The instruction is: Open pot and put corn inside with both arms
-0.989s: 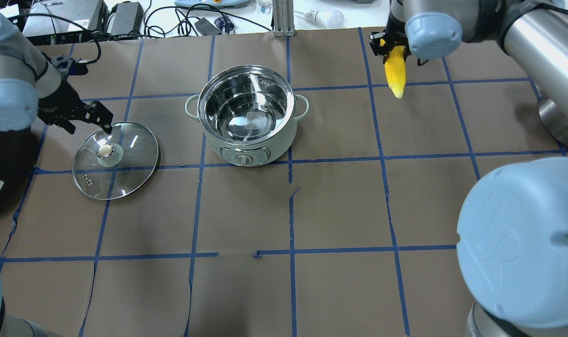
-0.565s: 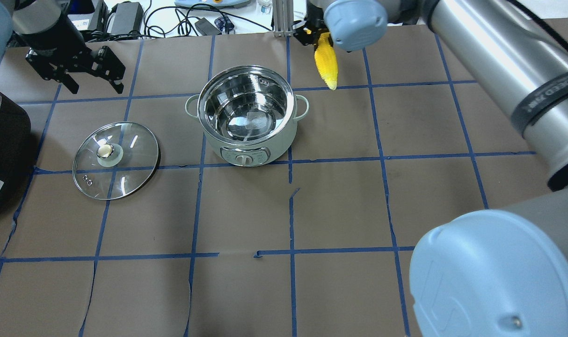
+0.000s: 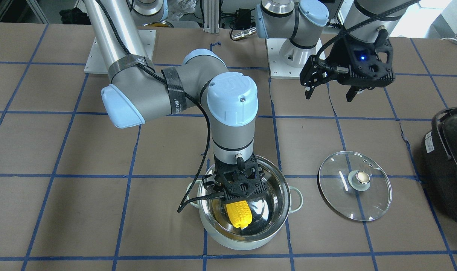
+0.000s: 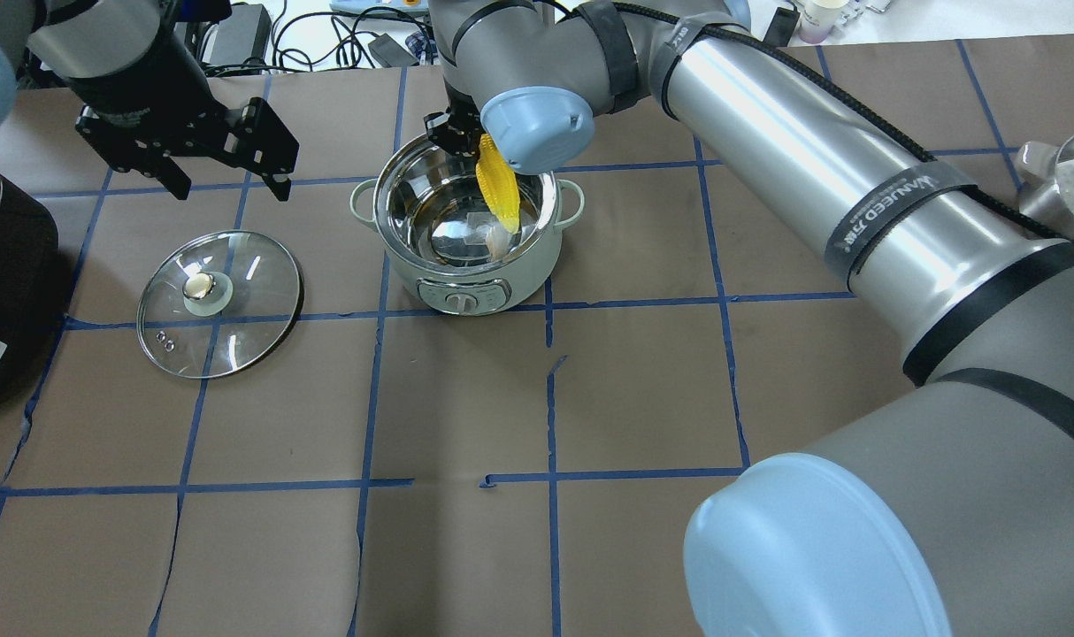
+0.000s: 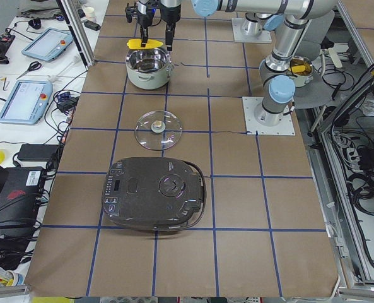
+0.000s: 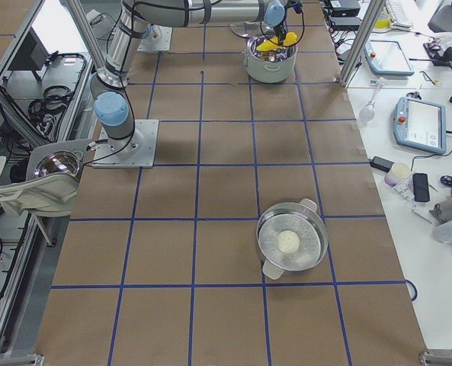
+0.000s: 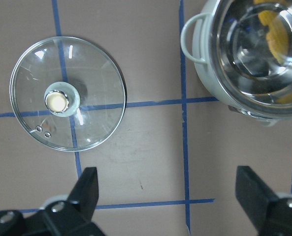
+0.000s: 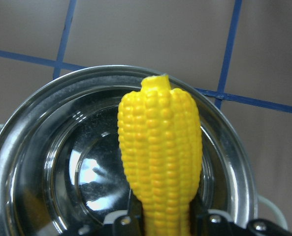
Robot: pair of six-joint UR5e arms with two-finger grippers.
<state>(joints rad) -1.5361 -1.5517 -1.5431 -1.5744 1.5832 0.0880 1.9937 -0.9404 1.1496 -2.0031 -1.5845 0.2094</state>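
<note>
The pot stands open at the table's middle back, its steel bowl otherwise empty. My right gripper is shut on the thin end of the yellow corn and holds it thick end down over the bowl. The corn's thick end sits at or below the rim in the front-facing view and fills the right wrist view. The glass lid lies flat on the table left of the pot, knob up. My left gripper is open and empty, hovering behind the lid and left of the pot.
A large black appliance sits at the table's left edge, close to the lid. Cables and power bricks lie beyond the back edge. A second steel pot holding a white ball stands far off toward the robot's right end.
My right arm has swung left with the corn from the back right to over the pot. My left gripper has lifted away from the lid's edge toward the back.
</note>
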